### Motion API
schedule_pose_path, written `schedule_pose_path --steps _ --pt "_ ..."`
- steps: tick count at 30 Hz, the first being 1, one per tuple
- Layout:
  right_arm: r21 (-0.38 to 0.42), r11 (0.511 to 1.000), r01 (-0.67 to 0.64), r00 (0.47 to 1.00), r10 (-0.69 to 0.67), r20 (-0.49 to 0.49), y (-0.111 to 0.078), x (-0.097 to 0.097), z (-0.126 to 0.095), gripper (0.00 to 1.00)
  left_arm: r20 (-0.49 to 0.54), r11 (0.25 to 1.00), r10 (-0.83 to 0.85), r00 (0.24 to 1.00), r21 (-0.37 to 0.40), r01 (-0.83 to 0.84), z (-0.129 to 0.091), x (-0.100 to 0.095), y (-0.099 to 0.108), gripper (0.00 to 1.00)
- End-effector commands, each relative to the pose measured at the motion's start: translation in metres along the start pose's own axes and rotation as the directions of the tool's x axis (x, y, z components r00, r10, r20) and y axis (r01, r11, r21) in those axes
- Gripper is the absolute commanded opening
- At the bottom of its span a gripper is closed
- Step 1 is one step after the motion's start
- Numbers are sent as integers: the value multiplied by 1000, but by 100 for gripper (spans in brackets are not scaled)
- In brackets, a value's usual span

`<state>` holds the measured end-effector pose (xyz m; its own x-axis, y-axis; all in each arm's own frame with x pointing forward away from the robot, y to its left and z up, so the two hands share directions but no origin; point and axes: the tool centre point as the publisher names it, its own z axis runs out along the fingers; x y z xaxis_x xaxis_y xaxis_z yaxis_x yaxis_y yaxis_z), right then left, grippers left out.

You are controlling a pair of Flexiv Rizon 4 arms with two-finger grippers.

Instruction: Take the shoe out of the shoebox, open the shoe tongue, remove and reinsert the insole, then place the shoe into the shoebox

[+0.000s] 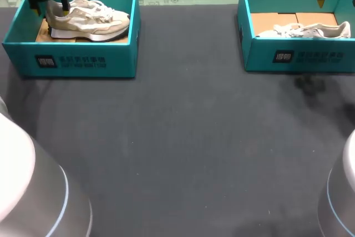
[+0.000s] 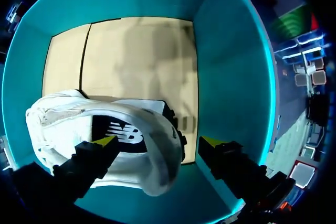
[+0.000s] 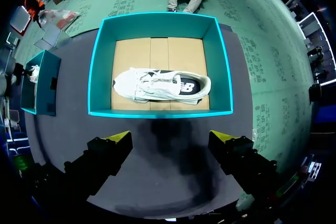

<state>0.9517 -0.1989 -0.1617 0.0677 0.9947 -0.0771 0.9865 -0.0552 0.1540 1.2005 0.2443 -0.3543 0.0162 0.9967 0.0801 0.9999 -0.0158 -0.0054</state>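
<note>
Dark grey worktop (image 1: 188, 137) carries two teal, open-topped shoeboxes along its far side, well apart, each with a brown cardboard floor. The left shoebox (image 1: 77, 62) holds the left shoe (image 1: 91, 20) upright on its sole. It is a cream and beige sneaker with white laces and a thick white sole, its toe pointing right. The left wrist view looks down into its opening, where a black insole (image 2: 123, 135) with a white logo shows. The left end effector (image 2: 158, 142) is down inside this box at the shoe's heel, fingers spread and gripping nothing. One yellow tip sits over the opening, the other outside the heel, between shoe and box wall. Whether either tip touches the shoe I cannot tell.

The right shoebox (image 1: 299, 56) holds the right shoe (image 1: 310, 30), a matching pale sneaker lying low on the cardboard near the box's near wall. The right end effector (image 3: 170, 137) hangs high above, fingers wide apart and empty, with that box ahead of them.
</note>
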Motion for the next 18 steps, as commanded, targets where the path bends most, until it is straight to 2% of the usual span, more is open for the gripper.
schedule_pose_path --steps 1,6,9,14,18 --pt "-1 1000 -1 1000 1 1 0 0 0 100 -5 999 0 1000 47 0 10 -2 15 100" --pt "-1 1000 -1 1000 1 1 0 0 0 100 -12 998 -11 1000 65 11 14 -3 14 83" --pt "-1 1000 -1 1000 1 1 0 0 0 100 -18 997 -18 1000 74 20 17 -1 13 77" --pt "-1 1000 -1 1000 1 1 0 0 0 100 -24 996 -19 1000 85 21 20 7 4 75" --pt "-1 1000 -1 1000 1 1 0 0 0 100 -37 996 -8 999 90 12 25 8 -2 56"
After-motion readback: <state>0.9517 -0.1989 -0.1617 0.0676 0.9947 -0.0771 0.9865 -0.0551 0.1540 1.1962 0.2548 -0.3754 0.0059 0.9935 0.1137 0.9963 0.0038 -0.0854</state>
